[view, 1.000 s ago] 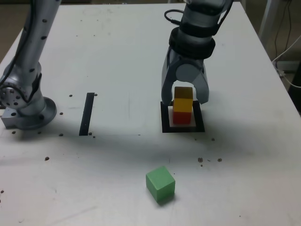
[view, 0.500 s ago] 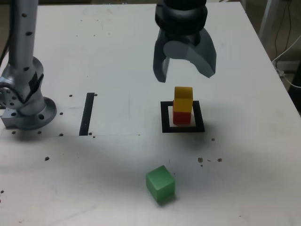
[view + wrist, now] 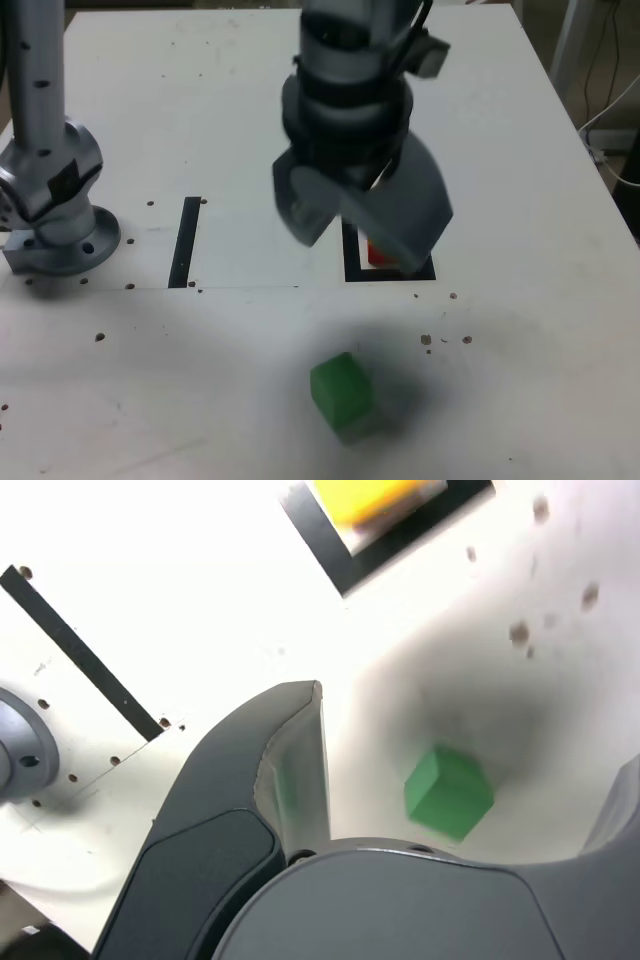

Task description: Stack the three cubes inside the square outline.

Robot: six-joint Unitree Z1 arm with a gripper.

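White tabletop (image 3: pixel 520 150) carries all items. The pincer (image 3: pixel 362 218) hangs above it, jaws spread wide and empty, blurred in the exterior view. One green cube (image 3: pixel 343 395) lies loose on the tabletop, nearer the camera than the pincer; the wrist view shows the green cube (image 3: pixel 447 792) between the open jaws, untouched. One square outline (image 3: pixel 352 268) sits partly behind the pincer. One red cube (image 3: pixel 379 254) stands inside it; one yellow cube (image 3: pixel 372 497) sits on top. One narrow black strip (image 3: pixel 184 241) lies well apart.
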